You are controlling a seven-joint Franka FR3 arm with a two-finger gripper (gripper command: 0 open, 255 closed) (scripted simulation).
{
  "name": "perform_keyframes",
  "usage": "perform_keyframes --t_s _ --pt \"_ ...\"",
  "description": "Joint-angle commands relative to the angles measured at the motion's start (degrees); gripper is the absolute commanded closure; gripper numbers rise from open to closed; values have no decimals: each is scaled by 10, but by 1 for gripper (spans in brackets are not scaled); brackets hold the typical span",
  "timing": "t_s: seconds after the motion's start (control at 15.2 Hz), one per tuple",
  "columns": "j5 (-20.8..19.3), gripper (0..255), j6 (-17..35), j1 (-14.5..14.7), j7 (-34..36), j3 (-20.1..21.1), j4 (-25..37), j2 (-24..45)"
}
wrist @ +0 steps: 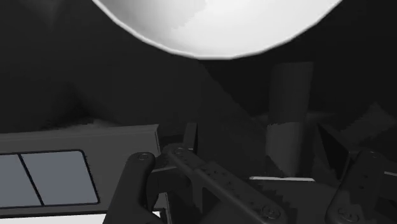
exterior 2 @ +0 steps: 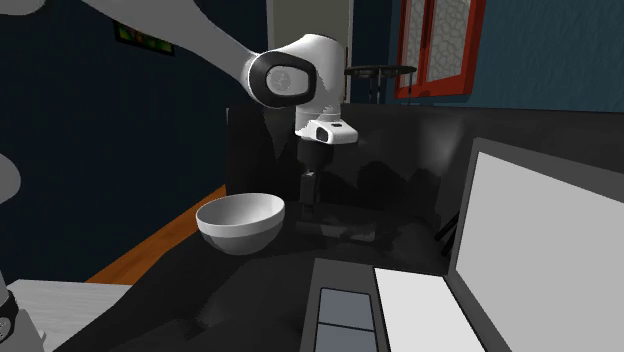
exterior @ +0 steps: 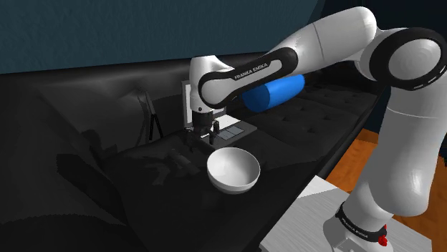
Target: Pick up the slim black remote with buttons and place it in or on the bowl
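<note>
A slim black remote point(wrist: 219, 181) with small round buttons lies slantwise on the black sofa seat, between my two fingers. My black gripper point(wrist: 248, 191) is open, one finger point(wrist: 137, 184) on the laptop side and the other point(wrist: 356, 188) on the far side, neither clasping the remote. The white bowl point(wrist: 216, 25) stands just beyond the remote. In the shoulder view the gripper point(exterior: 205, 137) is low over the seat, just above and to the left of the bowl point(exterior: 233, 170). In the second exterior view the gripper point(exterior 2: 310, 208) hangs right of the bowl point(exterior 2: 240, 222).
An open laptop point(exterior: 231, 130) sits right behind the gripper, its touchpad point(wrist: 48, 178) close to one finger. A blue cylinder cushion point(exterior: 276, 93) lies on the sofa seat under the arm. The sofa's front edge drops to an orange floor point(exterior: 358, 154).
</note>
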Motion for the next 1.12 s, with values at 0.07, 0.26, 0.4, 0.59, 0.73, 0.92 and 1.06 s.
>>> perform_keyframes --t_s 0.07,0.26,0.4,0.59,0.73,0.92,1.06 --pt "-7 0 0 15 25 3 64 66" --pt "-11 0 -4 27 41 4 116 115" --pt "-13 0 9 29 41 3 109 121" --pt "-15 0 29 31 43 2 99 130" --pt "-17 0 45 33 44 2 91 139" --pt "-17 0 45 33 44 2 91 139" --pt "-17 0 45 33 44 2 91 139"
